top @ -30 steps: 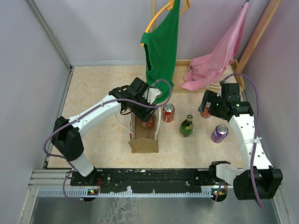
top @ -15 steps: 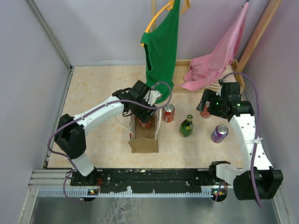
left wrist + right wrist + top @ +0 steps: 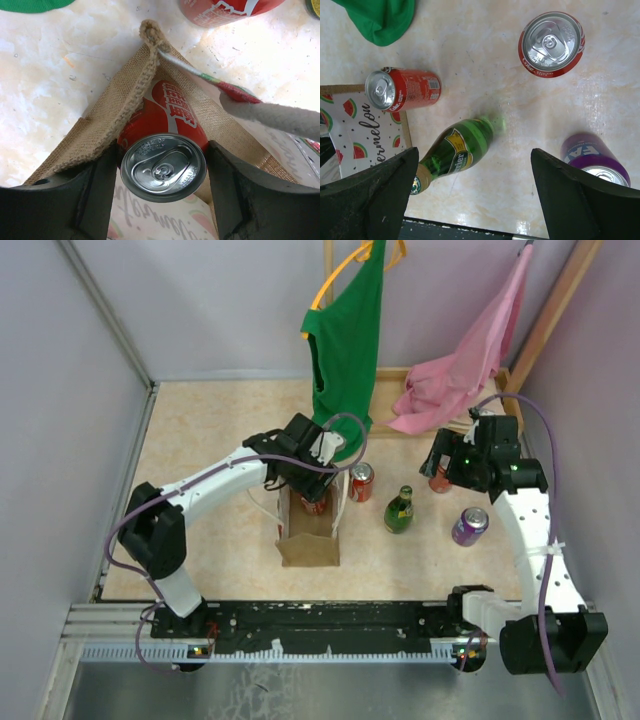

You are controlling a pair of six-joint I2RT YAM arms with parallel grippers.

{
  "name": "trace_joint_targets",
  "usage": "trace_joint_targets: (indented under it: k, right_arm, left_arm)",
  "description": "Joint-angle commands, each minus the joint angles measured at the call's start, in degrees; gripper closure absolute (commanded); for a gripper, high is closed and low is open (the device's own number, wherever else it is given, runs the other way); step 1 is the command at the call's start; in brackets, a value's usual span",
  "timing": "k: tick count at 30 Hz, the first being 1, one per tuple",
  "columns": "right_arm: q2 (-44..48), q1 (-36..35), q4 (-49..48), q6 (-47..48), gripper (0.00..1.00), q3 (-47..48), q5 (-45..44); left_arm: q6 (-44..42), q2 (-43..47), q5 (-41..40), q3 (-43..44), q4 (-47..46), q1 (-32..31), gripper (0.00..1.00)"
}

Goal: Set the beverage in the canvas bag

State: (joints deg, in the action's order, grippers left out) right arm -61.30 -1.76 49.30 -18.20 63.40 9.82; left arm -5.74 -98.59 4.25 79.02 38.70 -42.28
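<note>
step: you are holding the can (image 3: 162,169) inside the bag (image 3: 105,120) | left gripper (image 3: 162,149) pinching it | right gripper (image 3: 474,155) spread, empty | next: needing touchdown, then release

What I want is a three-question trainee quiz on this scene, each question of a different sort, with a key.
1. True or false: the left gripper grips a red can that sits inside the canvas bag.
2. Multiple choice: how many drinks stand on the table outside the bag? A two; B four; C six.
3. Fill in: the right gripper is ____, with nothing held.

Key: 1 true. 2 B: two loose red cans, a green bottle, a purple can. 3 open.
</note>
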Motion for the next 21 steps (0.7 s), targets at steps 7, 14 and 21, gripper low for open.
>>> trace_joint_targets:
  k: [7, 14, 21]
  right_arm:
    - [-0.1, -0.4, -1.3, 0.0, 0.06, 1.1, 1.2]
    - [-0.7, -0.4, -1.3, 0.3, 0.06, 1.2, 1.3]
    - [-0.9, -0.4, -1.6, 0.4, 0.06, 1.0, 1.5]
  left_arm:
    - [2.1, -0.9, 1.1, 1.2, -4.9, -0.3, 1.0]
    - [2.9, -2.2, 1.7, 2.2, -5.2, -0.4, 1.0]
    - [2.9, -3.0, 2.0, 3.7, -5.1, -0.7, 1.0]
